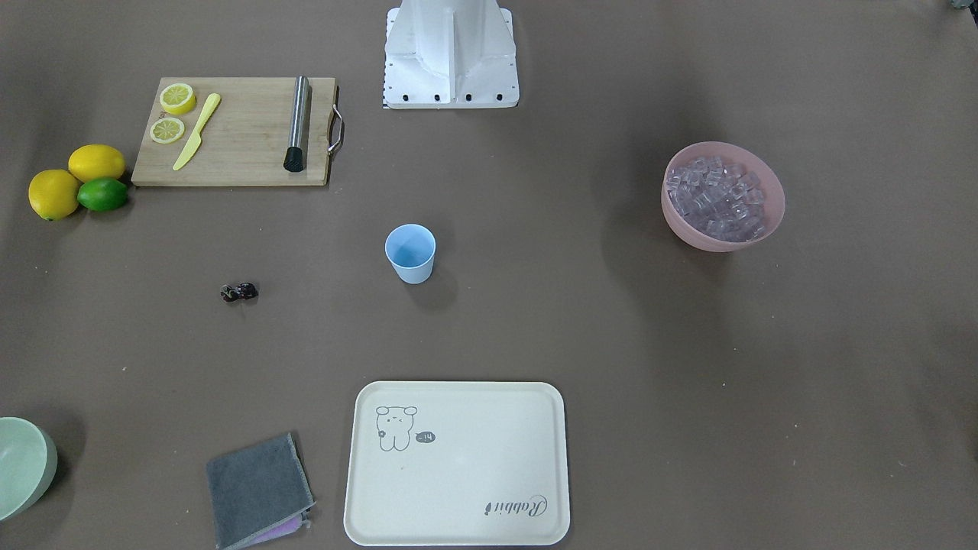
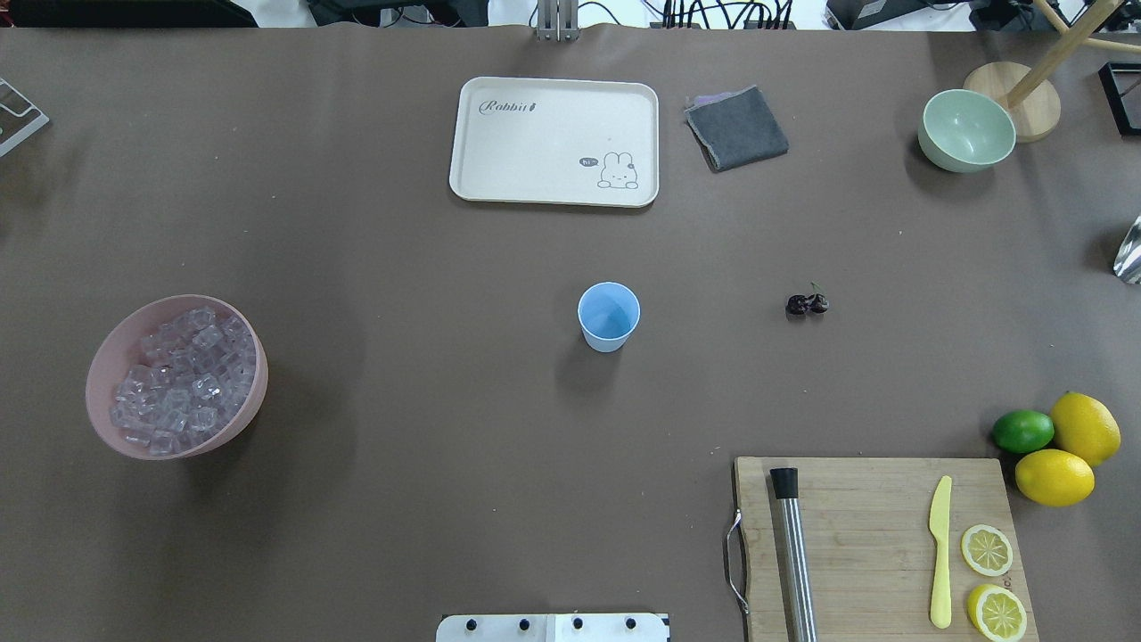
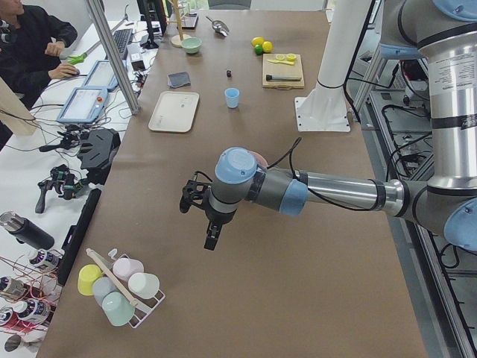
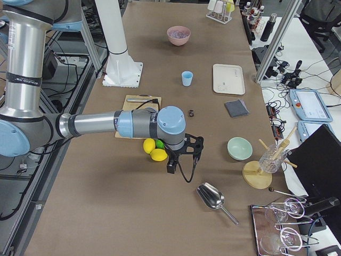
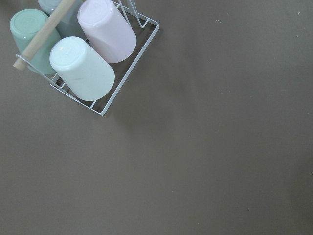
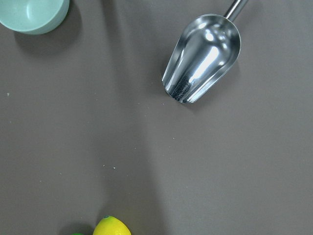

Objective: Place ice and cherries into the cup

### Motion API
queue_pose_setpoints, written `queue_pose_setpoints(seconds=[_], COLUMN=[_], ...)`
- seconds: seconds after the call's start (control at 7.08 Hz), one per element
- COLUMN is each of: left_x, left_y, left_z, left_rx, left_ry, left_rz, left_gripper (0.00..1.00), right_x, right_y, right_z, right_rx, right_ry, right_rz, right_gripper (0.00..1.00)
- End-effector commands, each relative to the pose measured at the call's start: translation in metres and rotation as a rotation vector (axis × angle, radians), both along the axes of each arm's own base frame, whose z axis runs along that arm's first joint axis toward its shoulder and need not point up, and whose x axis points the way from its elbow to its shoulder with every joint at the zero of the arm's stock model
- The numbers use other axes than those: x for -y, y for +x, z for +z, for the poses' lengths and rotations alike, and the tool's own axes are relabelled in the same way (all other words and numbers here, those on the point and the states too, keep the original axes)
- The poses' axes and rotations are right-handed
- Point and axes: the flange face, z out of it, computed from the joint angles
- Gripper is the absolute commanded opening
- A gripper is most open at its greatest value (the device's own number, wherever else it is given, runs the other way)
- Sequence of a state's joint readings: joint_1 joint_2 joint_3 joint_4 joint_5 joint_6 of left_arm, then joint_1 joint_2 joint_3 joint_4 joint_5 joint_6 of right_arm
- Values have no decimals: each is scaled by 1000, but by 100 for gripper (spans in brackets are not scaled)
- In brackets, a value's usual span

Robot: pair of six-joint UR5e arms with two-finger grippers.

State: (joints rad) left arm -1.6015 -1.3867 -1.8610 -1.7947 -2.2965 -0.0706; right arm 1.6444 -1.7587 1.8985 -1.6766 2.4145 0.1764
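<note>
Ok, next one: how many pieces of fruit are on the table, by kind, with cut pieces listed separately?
Whole lemons: 2
Lime: 1
Cut lemon pieces: 2
Cherries: 2, joined as a pair
Total: 7

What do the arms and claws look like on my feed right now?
Both the left arm and right arm are silver-grey metal tubes with rounded grey joints capped in light blue. The left claw and right claw are black, each with a thin black cable looping off the wrist. A printed label sits on the left arm's upper tube.
</note>
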Motion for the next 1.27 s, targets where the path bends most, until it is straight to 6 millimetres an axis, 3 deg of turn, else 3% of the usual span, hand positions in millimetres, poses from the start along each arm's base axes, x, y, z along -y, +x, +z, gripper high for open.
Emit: queue_pose_setpoints(seconds=[0.0,1.13], left_x=[-1,1], left_y=[0,1], left_z=[1,-1], left_rx=[3,0], left_ry=[-1,3], left_rz=[0,2], left_gripper=[98,98], right_x=[-3,-4], right_y=[0,0], right_z=[3,5], right_rx=[1,1], right_ry=[-8,-11], right_rz=[0,0], right_gripper=[100,100])
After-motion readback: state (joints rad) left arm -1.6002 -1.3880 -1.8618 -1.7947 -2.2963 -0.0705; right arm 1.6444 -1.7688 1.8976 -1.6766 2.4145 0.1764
